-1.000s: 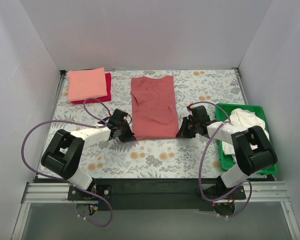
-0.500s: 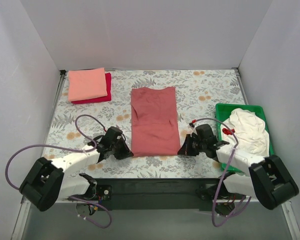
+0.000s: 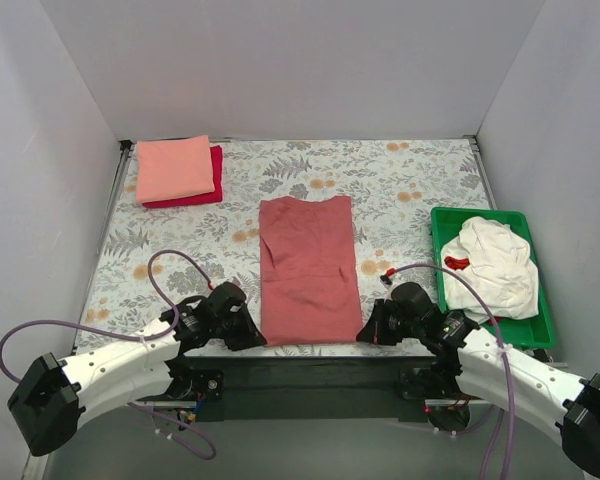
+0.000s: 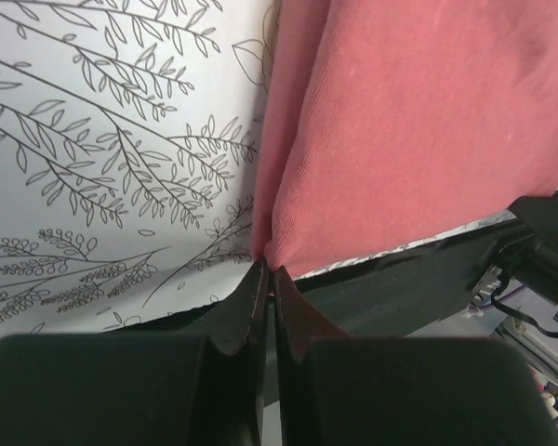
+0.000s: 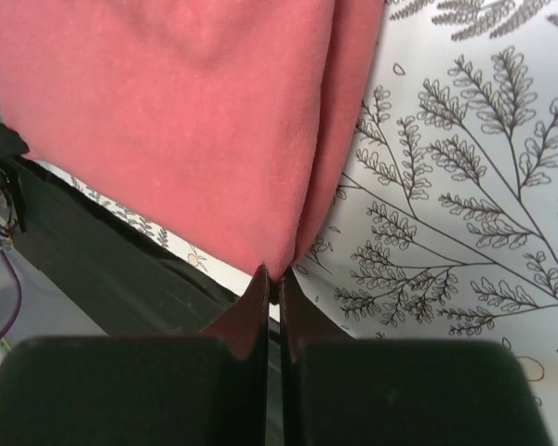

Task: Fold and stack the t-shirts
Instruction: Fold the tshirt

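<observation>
Left gripper (image 3: 252, 338) (image 4: 268, 269): low at the near edge of the worktop (image 3: 410, 190), jaws pinched shut on the near-left corner of the red shirt (image 3: 308, 265) (image 4: 418, 121). The wrist view shows the tips meeting with only a sliver of cloth between them, and the fabric doubled at that corner.

Right gripper (image 3: 368, 333) (image 5: 272, 276): mirror of that. Jaws are clamped on the near-right corner of the red shirt (image 5: 186, 121), tips together, with two layers visible at the fold. Both arms are stretched low and flat from their bases, and the grippers face each other across the hem.

Red shirt: flat on the worktop, centre, folded into a long narrow strip running near to far. The near hem sits right at the worktop's near edge, with the black frame rail just past it in both wrist views. There is a slight crease across the strip about two thirds of the way down. The far end lies mid-worktop.

Right side: green tray (image 3: 480, 212) near the right wall, beside the right arm. The cream shirt (image 3: 495, 265) is bunched up inside it, unfolded, covering most of the tray floor. A small red thing shows at the shirt's left edge; I can't tell what it is.

Far-left corner: pink shirt (image 3: 175, 167) folded into a neat rectangle, stacked on the folded crimson shirt (image 3: 217, 180). Only the crimson one's right and near margins show. The stack is well apart from the red shirt.
</observation>
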You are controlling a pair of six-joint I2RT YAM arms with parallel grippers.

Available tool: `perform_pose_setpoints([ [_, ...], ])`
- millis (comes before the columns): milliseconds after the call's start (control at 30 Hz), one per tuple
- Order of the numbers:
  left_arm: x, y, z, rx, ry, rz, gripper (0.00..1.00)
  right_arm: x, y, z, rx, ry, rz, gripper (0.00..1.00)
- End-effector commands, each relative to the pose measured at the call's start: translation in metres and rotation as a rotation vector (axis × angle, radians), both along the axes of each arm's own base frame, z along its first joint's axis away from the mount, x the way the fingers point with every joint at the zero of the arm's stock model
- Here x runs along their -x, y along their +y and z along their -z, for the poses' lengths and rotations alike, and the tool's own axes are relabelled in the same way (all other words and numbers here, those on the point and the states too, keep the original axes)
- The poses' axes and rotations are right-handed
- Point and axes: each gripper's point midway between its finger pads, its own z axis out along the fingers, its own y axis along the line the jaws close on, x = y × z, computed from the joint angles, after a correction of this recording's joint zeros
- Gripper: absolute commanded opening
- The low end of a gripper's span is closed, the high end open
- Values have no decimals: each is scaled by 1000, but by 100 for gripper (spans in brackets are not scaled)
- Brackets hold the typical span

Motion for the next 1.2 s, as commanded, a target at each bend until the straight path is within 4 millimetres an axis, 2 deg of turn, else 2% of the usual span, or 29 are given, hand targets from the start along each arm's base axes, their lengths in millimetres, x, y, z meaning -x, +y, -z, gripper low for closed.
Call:
perform_pose_setpoints([
  [0,-3,-2,-16,13,-29,-2,0,1,-4,-3,32,19,42,1],
  [33,-12,-6,-30,27,-73,-6,0,-4,-2,-9,30,-6,41,1],
  [100,-20,-8,-42,26,-120,0,0,-11,-1,-17,48,-37,41,1],
  [133,-27,-11,-54,29,-147,-7,0,-21,4,-34,36,-85,34,1],
  [200,-40,-9,-63,-2,-195,-40,0,-31,1,-46,67,-128,49,1],
  [233,-42,-6,-66,-22,-199,-44,0,-38,5,-61,58,-166,45,1],
  [267,-51,-9,-82,-17,-235,-57,0,-45,3,-68,71,-197,63,1],
  [300,-54,-9,-84,-32,-245,-56,0,-47,1,-72,82,-208,69,1],
  [333,-58,-8,-89,-44,-257,-67,0,-54,1,-85,81,-247,79,1],
  [367,-64,-10,-101,-35,-282,-77,0,-57,1,-91,84,-265,83,1],
  [433,-77,-6,-108,-76,-318,-122,0,-65,2,-104,86,-305,90,1],
  [467,-83,-6,-111,-87,-329,-144,0,-73,3,-117,87,-346,101,1],
  [533,-99,-7,-124,-117,-369,-180,0,-85,1,-129,111,-388,135,1],
  [567,-105,-7,-130,-125,-386,-192,0,-93,1,-143,108,-424,151,1],
  [600,-115,-9,-144,-126,-421,-216,0,-99,1,-146,126,-436,162,1],
  [667,-130,-8,-147,-162,-435,-244,0,-116,0,-165,150,-493,186,1],
  [700,-139,-10,-157,-157,-452,-264,0,-121,1,-170,154,-509,193,1],
  [767,-156,-7,-156,-181,-445,-290,0,-137,2,-178,167,-520,204,1],
  [800,-164,-9,-166,-166,-455,-299,0,-144,6,-193,156,-554,189,1],
  [833,-176,-6,-162,-175,-444,-304,0,-152,5,-196,149,-554,190,1],
  [867,-197,-3,-171,-165,-455,-314,0,-175,9,-201,152,-559,182,1],
  [900,-197,-3,-171,-165,-456,-314,0,-175,9,-202,152,-559,182,1],
  [933,-210,-1,-185,-143,-480,-338,0,-185,7,-211,137,-567,184,1],
  [1000,-222,-6,-186,-139,-485,-321,0,-199,11,-211,132,-567,175,1],
  [1067,-235,-6,-198,-126,-507,-333,0,-214,9,-224,113,-591,183,1],
  [1133,-248,-2,-194,-149,-500,-347,0,-227,11,-223,101,-579,176,1],
  [1167,-255,-1,-203,-142,-519,-355,0,-229,16,-231,78,-590,155,1],
])
